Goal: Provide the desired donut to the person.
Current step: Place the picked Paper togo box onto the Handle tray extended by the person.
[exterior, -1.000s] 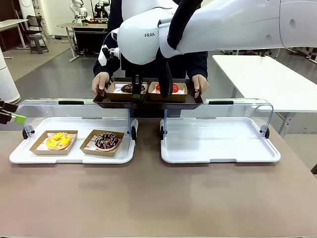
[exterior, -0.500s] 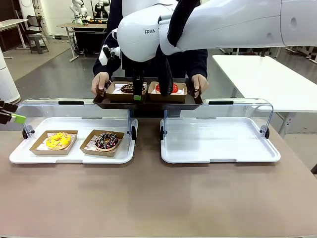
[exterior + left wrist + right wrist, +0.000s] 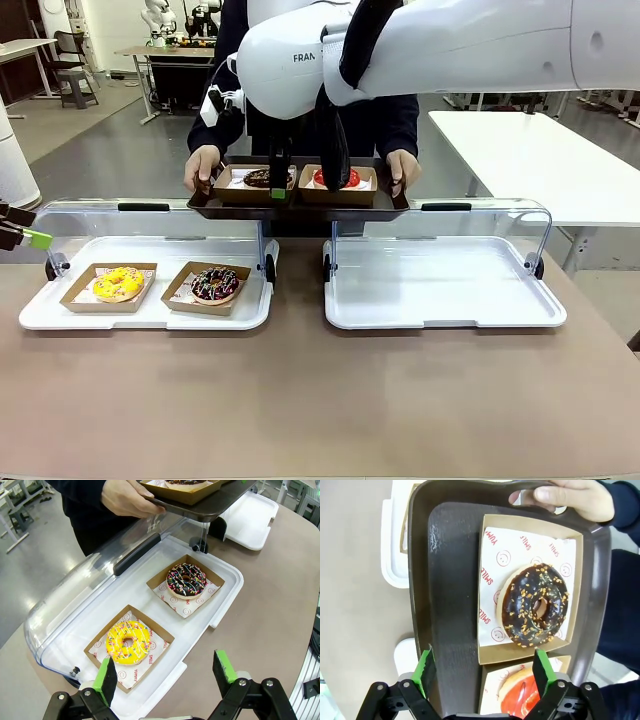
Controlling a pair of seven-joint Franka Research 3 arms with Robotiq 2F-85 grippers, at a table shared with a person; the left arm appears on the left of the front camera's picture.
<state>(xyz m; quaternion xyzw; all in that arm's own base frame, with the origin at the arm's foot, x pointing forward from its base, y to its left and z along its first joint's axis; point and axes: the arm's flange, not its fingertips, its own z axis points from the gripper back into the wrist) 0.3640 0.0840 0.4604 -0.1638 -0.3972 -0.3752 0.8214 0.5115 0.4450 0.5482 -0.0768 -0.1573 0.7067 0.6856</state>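
Observation:
The person [image 3: 385,125] in a dark navy top holds a dark tray [image 3: 300,206] at the far side with both hands. On it sit two cardboard boxes, one with a chocolate donut with nut bits [image 3: 535,605] and one with a red-glazed donut [image 3: 517,695]. My right gripper [image 3: 484,675] hangs open just above the tray, beside the chocolate donut's box, with nothing between its fingers; in the front view the right gripper [image 3: 278,185] is over the tray's left box. My left gripper [image 3: 165,672] is open and empty, near a yellow donut [image 3: 128,641].
A white tray [image 3: 40,310] with a raised clear lid holds the yellow donut [image 3: 118,284] and a chocolate sprinkled donut [image 3: 215,284] in boxes. A second white tray [image 3: 440,290] with its lid up has nothing on it. The left gripper [image 3: 20,232] waits at the left edge.
The right arm has risen slightly over the held tray. The donuts, the trays and the person's hands have stayed put.

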